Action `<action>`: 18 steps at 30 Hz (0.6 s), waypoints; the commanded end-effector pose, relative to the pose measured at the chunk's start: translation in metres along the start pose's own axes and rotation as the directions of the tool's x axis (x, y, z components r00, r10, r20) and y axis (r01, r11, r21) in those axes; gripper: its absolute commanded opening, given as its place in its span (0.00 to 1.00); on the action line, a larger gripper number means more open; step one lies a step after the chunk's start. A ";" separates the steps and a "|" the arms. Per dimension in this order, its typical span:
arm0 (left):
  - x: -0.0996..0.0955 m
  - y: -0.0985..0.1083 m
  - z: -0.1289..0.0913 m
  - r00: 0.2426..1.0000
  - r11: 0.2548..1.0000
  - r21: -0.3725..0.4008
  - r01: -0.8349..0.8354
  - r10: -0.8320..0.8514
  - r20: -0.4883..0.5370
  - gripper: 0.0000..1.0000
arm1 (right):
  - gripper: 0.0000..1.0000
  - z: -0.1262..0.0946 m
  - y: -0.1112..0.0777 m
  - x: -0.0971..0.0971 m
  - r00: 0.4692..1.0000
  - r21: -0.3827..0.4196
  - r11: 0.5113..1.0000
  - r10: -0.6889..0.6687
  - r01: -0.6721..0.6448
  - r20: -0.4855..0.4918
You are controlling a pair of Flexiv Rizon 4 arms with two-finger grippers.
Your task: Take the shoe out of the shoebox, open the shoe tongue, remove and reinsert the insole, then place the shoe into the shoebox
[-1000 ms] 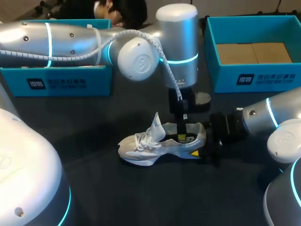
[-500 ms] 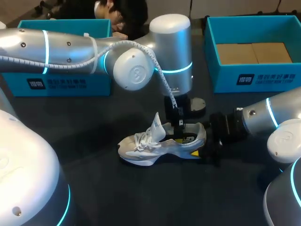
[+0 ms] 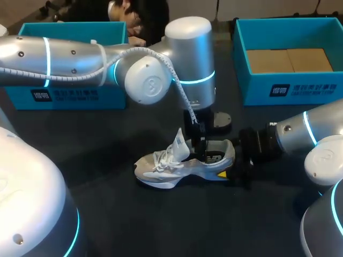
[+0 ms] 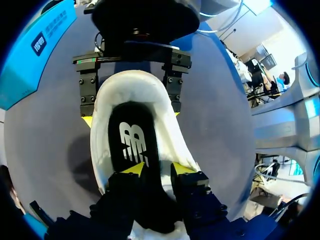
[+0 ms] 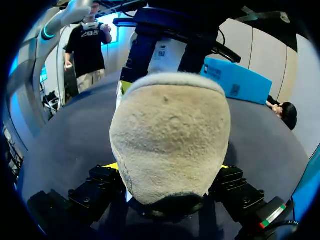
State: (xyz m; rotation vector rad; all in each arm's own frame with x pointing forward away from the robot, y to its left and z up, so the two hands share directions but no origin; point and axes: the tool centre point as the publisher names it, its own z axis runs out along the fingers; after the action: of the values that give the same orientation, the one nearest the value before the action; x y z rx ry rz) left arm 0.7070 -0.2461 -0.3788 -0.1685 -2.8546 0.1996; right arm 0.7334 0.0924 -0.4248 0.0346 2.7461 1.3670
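Leftward and a touch downward is where the left arm's (image 3: 155, 75) big joint housing has drifted over the last second, carrying its gripper a little nearer the tongue; the shoe itself has not shifted.

The shoe (image 3: 185, 162) stands on its sole on the dark table (image 3: 107, 214), outside both boxes, toe towards the left arm's side and heel towards the right arm. Its tongue (image 3: 178, 142) is pulled up and stands nearly upright above the laces. The black insole (image 4: 134, 142) (white logo showing) lies inside the shoe.

The left gripper (image 4: 157, 168) hangs down into the shoe's mouth, just behind the tongue. Its fingers (image 4: 131, 169) stand a little apart, one yellow tip over the insole and the other against the padded lining at the side; nothing is pinched between them.

The right gripper (image 5: 167, 167) is clamped on the heel, one finger on each side of it, with the heel's rounded back filling the right wrist view.

Beyond the shoe, the teal shoebox (image 3: 289, 91) with a cardboard floor sits at the far right of the table, well apart from the shoe. The other teal box (image 3: 69, 96) sits at the far left, partly behind the left arm.
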 end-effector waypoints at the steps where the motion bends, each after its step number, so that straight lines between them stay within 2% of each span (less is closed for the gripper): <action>1: -0.002 -0.002 0.006 1.000 1.000 -0.013 -0.007 0.007 0.002 0.36 | 0.00 0.001 0.000 0.002 1.000 0.003 1.000 0.000 0.000 0.002; 15: -0.017 0.002 0.029 0.980 0.992 -0.009 -0.124 0.124 0.159 0.44 | 0.00 0.001 0.000 0.002 1.000 0.003 1.000 0.000 0.000 0.002; 18: -0.025 0.003 0.036 0.975 0.992 -0.029 -0.119 0.122 0.184 0.43 | 0.00 0.001 0.000 0.002 1.000 0.003 1.000 0.000 0.000 0.002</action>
State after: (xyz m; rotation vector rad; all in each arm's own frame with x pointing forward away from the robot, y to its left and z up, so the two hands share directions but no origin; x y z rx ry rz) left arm 0.7212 -0.2526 -0.4072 -0.3491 -3.0172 0.2365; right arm 0.7337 0.0923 -0.4256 0.0351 2.7466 1.3666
